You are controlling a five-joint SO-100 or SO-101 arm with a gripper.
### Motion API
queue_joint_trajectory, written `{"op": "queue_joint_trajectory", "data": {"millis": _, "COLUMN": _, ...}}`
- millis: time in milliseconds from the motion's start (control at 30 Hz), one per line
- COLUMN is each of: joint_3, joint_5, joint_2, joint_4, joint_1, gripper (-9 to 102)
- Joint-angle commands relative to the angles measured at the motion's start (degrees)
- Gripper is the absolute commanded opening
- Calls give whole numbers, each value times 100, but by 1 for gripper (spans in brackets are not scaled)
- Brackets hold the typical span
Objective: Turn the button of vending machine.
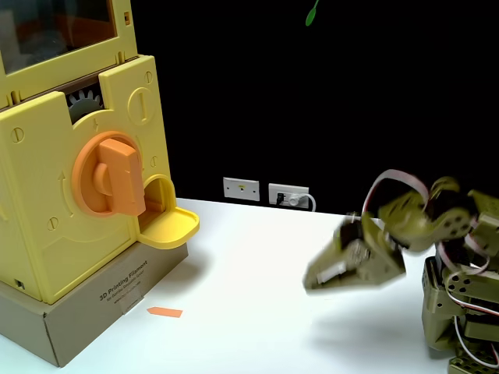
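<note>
The yellow vending machine (47, 202) fills the left of the fixed view, standing on a cardboard base. Its round orange button (109, 175) faces right-front, the thick bar across it nearly upright. A grey gear (82, 105) shows above it and a yellow scoop tray (168, 222) sticks out below right. My olive-green gripper (316, 279) hangs blurred above the table at the right, pointing left toward the machine and well apart from the button. Blur hides how its fingers stand, and nothing shows between them.
The arm's base (460, 312) sits at the right edge. A small orange tag (164, 312) lies on the white table (249, 312) near the cardboard base (93, 308). Wall sockets (265, 192) sit at the table's far edge against a black backdrop.
</note>
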Motion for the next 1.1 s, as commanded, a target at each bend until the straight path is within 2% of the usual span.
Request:
{"op": "queue_joint_trajectory", "data": {"millis": 0, "joint_3": -1450, "joint_5": -220, "joint_2": -677, "joint_4": -62, "joint_1": -53, "gripper": 1}}
{"op": "queue_joint_trajectory", "data": {"millis": 233, "joint_3": -3032, "joint_5": -1195, "joint_2": -1784, "joint_4": -53, "joint_1": -272, "gripper": 1}}
{"op": "queue_joint_trajectory", "data": {"millis": 433, "joint_3": -3428, "joint_5": -1942, "joint_2": -2109, "joint_4": -589, "joint_1": -457, "gripper": 1}}
{"op": "queue_joint_trajectory", "data": {"millis": 567, "joint_3": -3419, "joint_5": -2373, "joint_2": -2522, "joint_4": -1239, "joint_1": -492, "gripper": 1}}
{"op": "queue_joint_trajectory", "data": {"millis": 700, "joint_3": -3393, "joint_5": -3375, "joint_2": -2988, "joint_4": -1837, "joint_1": -589, "gripper": 1}}
{"op": "queue_joint_trajectory", "data": {"millis": 900, "joint_3": -3067, "joint_5": -4676, "joint_2": -3858, "joint_4": -2865, "joint_1": -413, "gripper": 13}}
{"op": "queue_joint_trajectory", "data": {"millis": 967, "joint_3": -2804, "joint_5": -5062, "joint_2": -4201, "joint_4": -3454, "joint_1": -387, "gripper": 16}}
{"op": "queue_joint_trajectory", "data": {"millis": 1067, "joint_3": -2259, "joint_5": -5520, "joint_2": -4711, "joint_4": -4799, "joint_1": -387, "gripper": 21}}
